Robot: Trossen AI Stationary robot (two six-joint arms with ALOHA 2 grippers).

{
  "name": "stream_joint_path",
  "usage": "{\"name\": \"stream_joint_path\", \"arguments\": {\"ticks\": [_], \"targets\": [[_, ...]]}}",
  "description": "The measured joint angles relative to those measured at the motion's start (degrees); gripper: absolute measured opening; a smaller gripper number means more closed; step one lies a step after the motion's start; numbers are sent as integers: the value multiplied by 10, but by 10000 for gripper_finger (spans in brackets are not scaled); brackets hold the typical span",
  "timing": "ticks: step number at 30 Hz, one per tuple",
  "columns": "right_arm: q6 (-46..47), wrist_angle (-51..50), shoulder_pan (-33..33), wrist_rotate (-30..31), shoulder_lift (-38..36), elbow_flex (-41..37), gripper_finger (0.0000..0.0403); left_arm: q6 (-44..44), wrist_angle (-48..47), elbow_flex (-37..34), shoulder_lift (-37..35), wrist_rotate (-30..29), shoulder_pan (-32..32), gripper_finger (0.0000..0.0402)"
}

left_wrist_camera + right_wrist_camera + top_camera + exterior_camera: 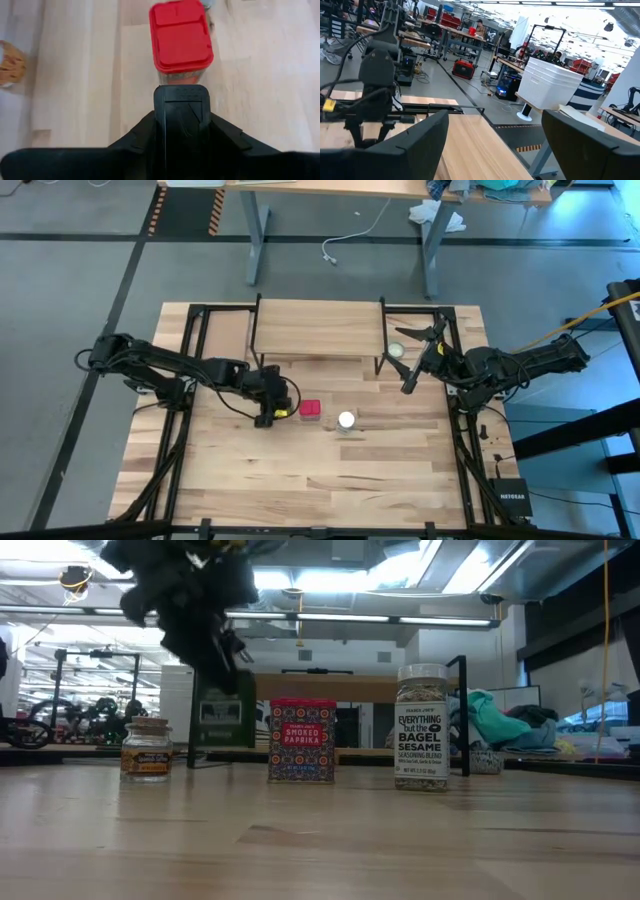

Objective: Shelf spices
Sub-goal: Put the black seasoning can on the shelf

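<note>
My left gripper [268, 416] is over the table's middle, shut on the dark square tin [182, 115], which the low view also shows [222, 718]. The red square box [310, 409] stands just right of it, its lid [181, 37] in the left wrist view. The clear white-lidded jar [346, 420] stands further right [421, 727]. The tan-grey round jar [146, 750] stands on the table to the left. The light-wood shelf [315, 330] stands on black legs at the far side. My right gripper [420, 355] is open by the shelf's right end. My left gripper pinches the dark tin between its two fingers [142, 132], one on each opposite side wall just below the lid [159, 120]. The fingers come from above, pointing down. The tin stays upright, and in the low view its base [222, 743] looks raised off the table.
A short round jar with a pale top stands by the shelf's right legs, close to my right gripper. The wooden table [300, 480] has bare planks along the near side. A black shelf leg [463, 715] stands behind the white-lidded jar.
</note>
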Motion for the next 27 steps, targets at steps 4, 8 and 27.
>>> {"name": "stream_joint_path", "arguments": {"ticks": [4, 8, 27], "targets": [[0, 0, 0, 0, 0, 0, 326, 28, -78, 52, -28, 5, 0, 114], [0, -4, 0, 0, 0, 1, 326, 70, -118, 116, -75, 58, -8, 114], [0, -14, 0, 0, 0, 1, 326, 442, -56, 237, -336, 307, -27, 114]]}}
